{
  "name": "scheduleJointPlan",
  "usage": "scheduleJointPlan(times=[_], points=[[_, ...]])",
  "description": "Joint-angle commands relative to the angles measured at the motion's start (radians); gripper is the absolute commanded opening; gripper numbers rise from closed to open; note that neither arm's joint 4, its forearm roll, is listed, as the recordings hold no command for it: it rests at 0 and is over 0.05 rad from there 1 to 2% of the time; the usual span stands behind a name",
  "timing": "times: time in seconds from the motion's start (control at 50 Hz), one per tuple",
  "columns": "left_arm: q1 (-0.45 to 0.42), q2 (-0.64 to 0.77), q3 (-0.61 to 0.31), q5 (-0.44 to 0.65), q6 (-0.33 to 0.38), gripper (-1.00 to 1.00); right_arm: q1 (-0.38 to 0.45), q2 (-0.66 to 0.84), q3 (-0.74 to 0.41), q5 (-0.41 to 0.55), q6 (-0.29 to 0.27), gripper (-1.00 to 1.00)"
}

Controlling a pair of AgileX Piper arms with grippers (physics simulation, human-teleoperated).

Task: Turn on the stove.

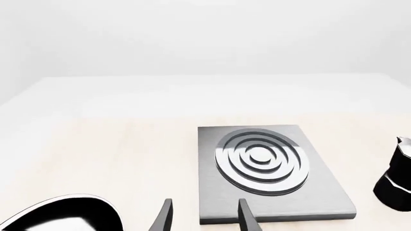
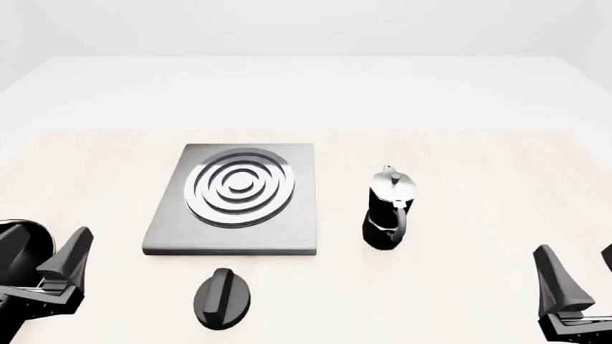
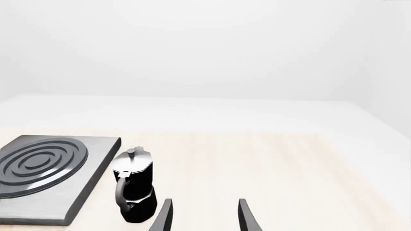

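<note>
The stove is a flat grey slab with silver burner rings, left of the table's middle. Its black ridged knob lies on the table just in front of the slab's near edge, its ridge pointing toward the slab. My left gripper is open and empty at the near left, well left of the knob. My right gripper is open and empty at the near right. The left wrist view shows the stove ahead of the open left gripper. The right wrist view shows the stove and the open right gripper.
A black-and-silver moka pot stands upright right of the stove; it also shows in the right wrist view and at the edge of the left wrist view. A glossy black rounded shape beside the left gripper cannot be identified.
</note>
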Motion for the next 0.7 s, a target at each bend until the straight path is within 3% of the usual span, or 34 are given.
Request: scheduleJointPlan(times=[0.02, 0.1, 0.18, 0.36, 0.44, 0.46, 0.58, 0.7], points=[[-0.089, 0.255, -0.108, 0.012, -0.025, 1.00, 0.005, 0.012, 0.001, -0.010, -0.009, 1.00], [-0.154, 0.373, -0.137, 0.009, -0.016, 1.00, 0.007, 0.012, 0.000, -0.008, -0.009, 1.00], [-0.194, 0.374, -0.162, 0.036, -0.023, 1.00, 0.007, 0.010, 0.000, -0.007, -0.010, 1.00], [-0.293, 0.560, -0.246, 0.099, -0.110, 1.00, 0.011, -0.018, -0.001, 0.007, -0.017, 1.00], [-0.297, 0.607, -0.264, 0.110, -0.083, 1.00, 0.011, -0.019, -0.001, 0.008, -0.016, 1.00], [-0.321, 0.655, -0.273, 0.109, -0.133, 1.00, 0.011, -0.021, -0.001, 0.008, -0.016, 1.00], [-0.337, 0.681, -0.324, 0.143, -0.084, 1.00, 0.011, -0.021, -0.001, 0.006, -0.015, 1.00], [-0.362, 0.708, -0.352, 0.173, -0.088, 1.00, 0.011, -0.021, -0.001, 0.006, -0.016, 1.00]])
